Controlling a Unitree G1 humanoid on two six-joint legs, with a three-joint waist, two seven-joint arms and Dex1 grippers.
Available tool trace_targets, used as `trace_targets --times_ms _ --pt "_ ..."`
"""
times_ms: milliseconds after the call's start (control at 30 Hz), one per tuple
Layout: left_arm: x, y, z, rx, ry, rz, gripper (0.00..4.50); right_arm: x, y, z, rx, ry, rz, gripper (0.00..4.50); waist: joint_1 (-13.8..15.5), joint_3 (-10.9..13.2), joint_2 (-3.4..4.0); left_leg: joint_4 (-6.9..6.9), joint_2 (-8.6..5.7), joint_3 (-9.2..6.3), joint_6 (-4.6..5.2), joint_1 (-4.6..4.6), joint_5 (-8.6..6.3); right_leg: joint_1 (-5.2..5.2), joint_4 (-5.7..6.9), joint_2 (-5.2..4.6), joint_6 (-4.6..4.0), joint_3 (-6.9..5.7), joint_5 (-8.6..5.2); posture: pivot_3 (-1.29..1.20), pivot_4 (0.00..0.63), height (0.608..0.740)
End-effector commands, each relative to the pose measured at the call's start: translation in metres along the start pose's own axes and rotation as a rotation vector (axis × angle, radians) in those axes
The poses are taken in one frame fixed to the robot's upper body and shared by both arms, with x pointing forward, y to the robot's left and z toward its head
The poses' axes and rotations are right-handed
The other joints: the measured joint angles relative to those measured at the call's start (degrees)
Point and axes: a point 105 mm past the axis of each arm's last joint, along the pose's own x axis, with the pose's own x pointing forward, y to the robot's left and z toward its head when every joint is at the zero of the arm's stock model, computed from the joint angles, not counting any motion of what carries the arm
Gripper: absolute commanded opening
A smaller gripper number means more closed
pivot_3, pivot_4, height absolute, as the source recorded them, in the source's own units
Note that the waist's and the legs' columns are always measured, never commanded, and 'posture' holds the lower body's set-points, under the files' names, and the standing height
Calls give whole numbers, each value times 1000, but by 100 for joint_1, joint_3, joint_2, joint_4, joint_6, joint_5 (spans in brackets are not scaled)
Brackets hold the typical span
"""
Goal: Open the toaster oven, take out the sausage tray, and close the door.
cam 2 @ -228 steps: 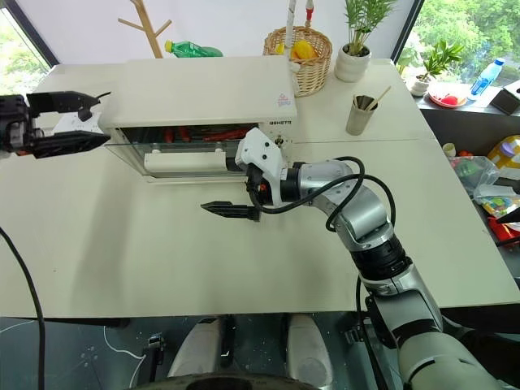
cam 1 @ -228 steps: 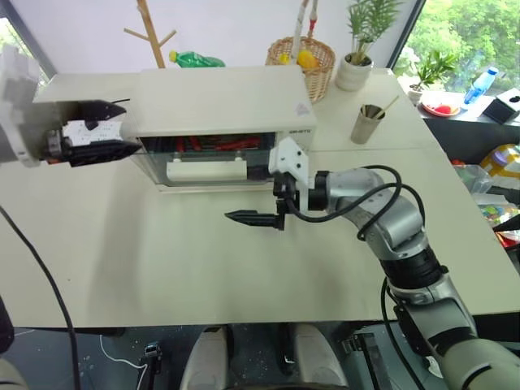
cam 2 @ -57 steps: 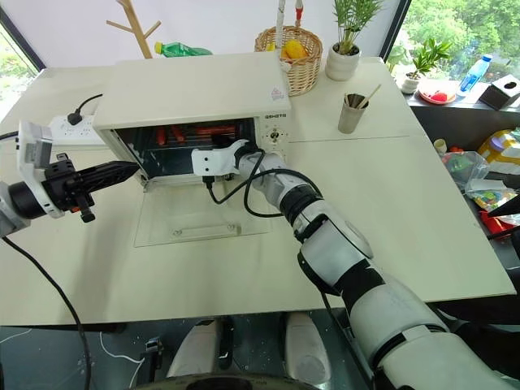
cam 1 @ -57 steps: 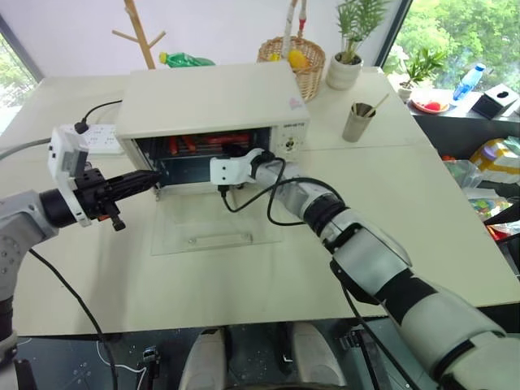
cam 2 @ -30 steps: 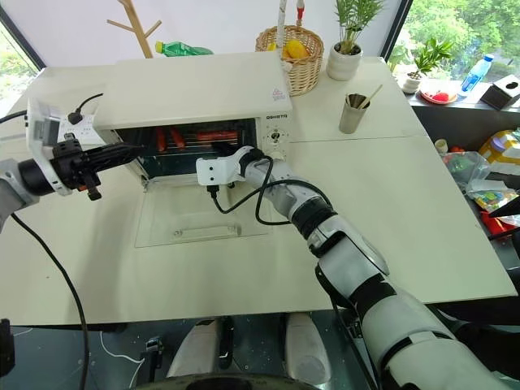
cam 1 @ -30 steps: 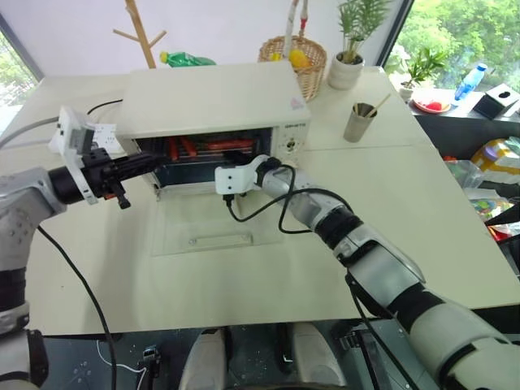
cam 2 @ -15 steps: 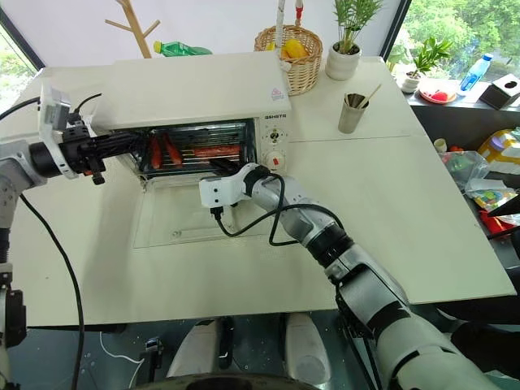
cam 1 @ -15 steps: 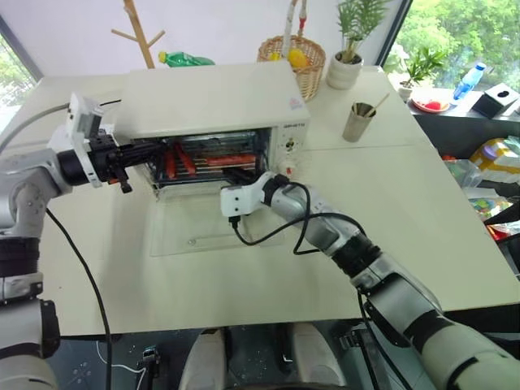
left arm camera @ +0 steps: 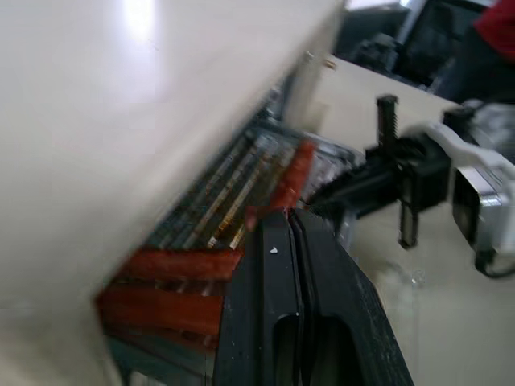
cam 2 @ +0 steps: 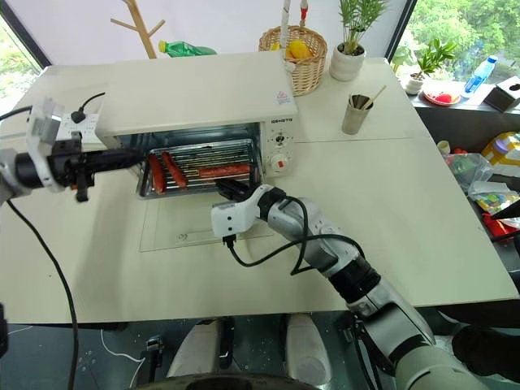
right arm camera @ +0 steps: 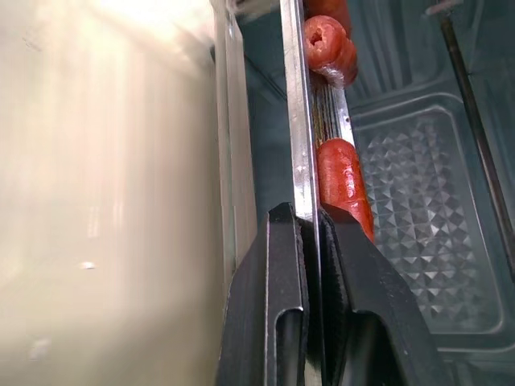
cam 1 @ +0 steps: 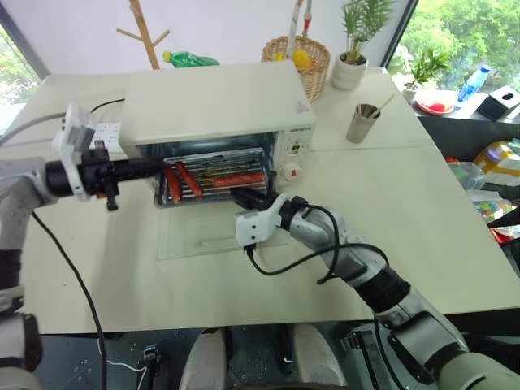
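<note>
The cream-white toaster oven [cam 1: 215, 101] stands at the back of the table. Its glass door [cam 1: 195, 234] lies open, flat on the tabletop. The shiny sausage tray [cam 1: 213, 180] sticks partway out of the opening with several red-orange sausages [right arm camera: 342, 181] on it. My right gripper [cam 1: 241, 195] is shut on the tray's thin front rim [right arm camera: 302, 161], near its right end. My left gripper [cam 1: 154, 168] is shut with nothing seen between its fingers [left arm camera: 273, 265]; its tips are at the left end of the tray, by the oven's left front corner.
Behind the oven are a wicker basket [cam 1: 298, 61], a potted plant [cam 1: 352, 71], a green bottle [cam 1: 191, 58] and a wooden rack [cam 1: 142, 32]. A metal cup with sticks [cam 1: 363, 122] stands to the right, and a power strip [cam 1: 110, 138] to the left. A black cable [cam 1: 284, 260] loops under my right wrist.
My right gripper has drawn back towards me with the tray's rim in it, so the tray has slid further out over the open door. The left gripper has stayed by the oven's left corner.
</note>
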Motion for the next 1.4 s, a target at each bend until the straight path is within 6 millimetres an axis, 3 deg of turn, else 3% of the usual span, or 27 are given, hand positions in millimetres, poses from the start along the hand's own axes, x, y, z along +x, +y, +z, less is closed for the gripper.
trace_targets --times_ms 33,267,700,1000,1167,1400 --pt "-12 -11 8 31 6 -27 0 -8 -4 4 4 -15 -7 153 8 0 0 1 0 0 0 1 0 0 0 0 0 0 0 0 150 740" --pt "-17 -8 6 18 -16 21 0 -13 -2 8 3 -26 -15 153 107 0 -2 13 0 5 0 1 0 4 -2 -3 -17 1 -10 0 150 740" --pt "11 41 41 100 -190 192 0 -8 -14 7 -80 -47 -26 153 128 -4 -13 15 -1 5 0 1 0 5 1 7 1 1 1 0 150 740" --pt "17 43 41 113 -178 167 0 -10 -17 8 -102 -50 -37 153 121 -3 -13 19 2 3 0 1 1 4 7 10 0 1 1 0 150 740" --pt "15 35 41 92 -161 118 0 -25 -13 8 -69 -60 -58 153 140 -3 -14 17 1 3 -1 0 1 4 6 8 0 1 1 0 150 740" --pt "-5 14 29 -12 -116 39 0 -48 -10 13 -106 -141 -84 153 101 -2 -14 14 3 4 0 3 0 4 5 9 0 3 0 0 150 740"
